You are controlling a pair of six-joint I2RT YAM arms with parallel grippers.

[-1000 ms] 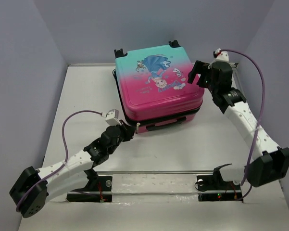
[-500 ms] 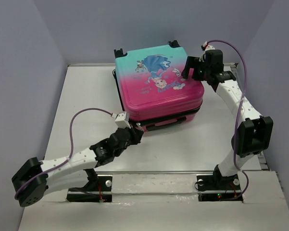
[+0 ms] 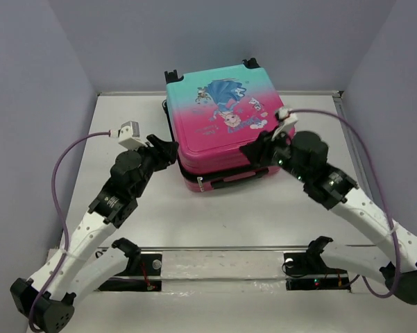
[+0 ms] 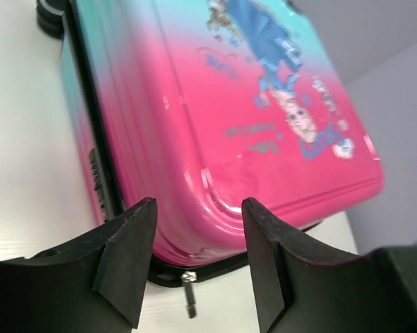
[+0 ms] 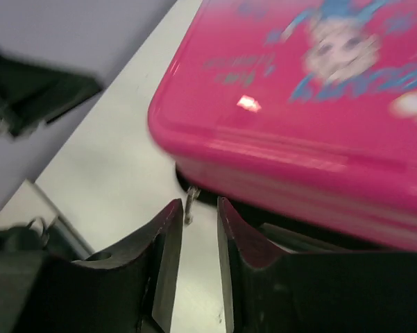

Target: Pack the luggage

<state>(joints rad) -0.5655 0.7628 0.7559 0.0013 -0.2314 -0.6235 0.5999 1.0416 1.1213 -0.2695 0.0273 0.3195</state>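
The luggage (image 3: 225, 118) lies flat and closed at the table's middle back, pink-to-teal with the cartoon princess on its lid, black wheels at the far end. My left gripper (image 3: 165, 150) is open at its front left corner; in the left wrist view the pink shell (image 4: 229, 132) fills the space beyond the gripper (image 4: 198, 232), and a small metal zipper pull (image 4: 189, 295) hangs free below. My right gripper (image 3: 253, 149) hovers at the front right of the lid. Its jaws stand narrowly open in the right wrist view (image 5: 199, 208), the zipper pull (image 5: 191, 203) just past the tips.
Grey walls close the table in at the back and both sides. A metal rail (image 3: 229, 255) with both arm bases runs along the near edge. The purple cables (image 3: 62, 173) loop over each arm.
The left gripper has opened, let go of the zipper pull and moved back-left along the corner. The right arm swung from the case's back right to its front, jaws narrowing.
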